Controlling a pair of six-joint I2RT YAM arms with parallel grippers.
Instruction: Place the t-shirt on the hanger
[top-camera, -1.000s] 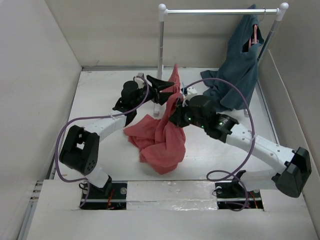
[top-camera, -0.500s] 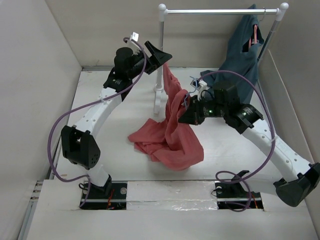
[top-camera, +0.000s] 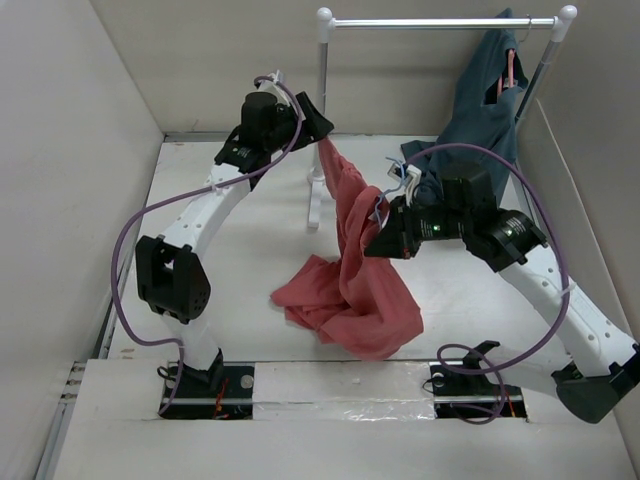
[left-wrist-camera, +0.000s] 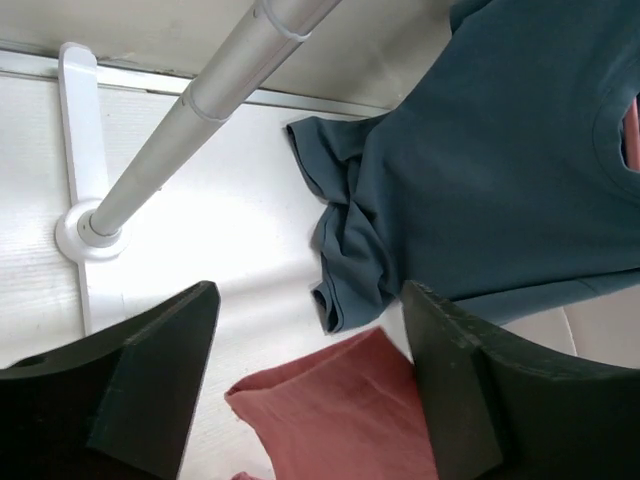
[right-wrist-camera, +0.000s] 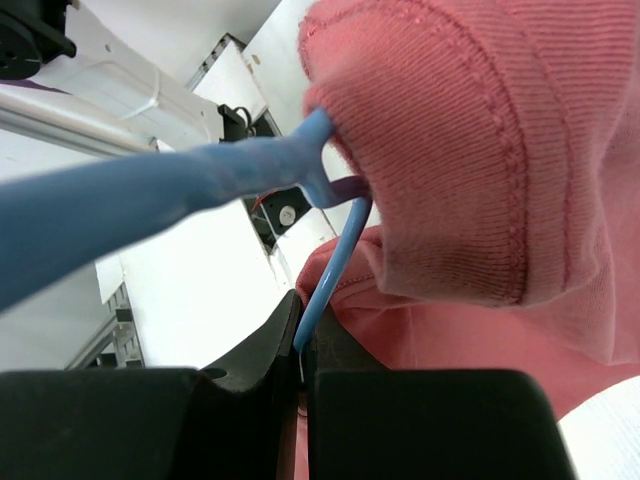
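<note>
Top external view: the right gripper was clamped on the hanger, with the t-shirt draped from it to the bench. The left gripper (jaws wide, empty) stood just beyond the t-shirt's upper end.

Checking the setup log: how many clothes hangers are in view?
2. A pale-blue hanger is clamped in the right gripper, partly inside the red t-shirt; a pink hanger holds the teal shirt on the rail. Another could hide under cloth.
</note>
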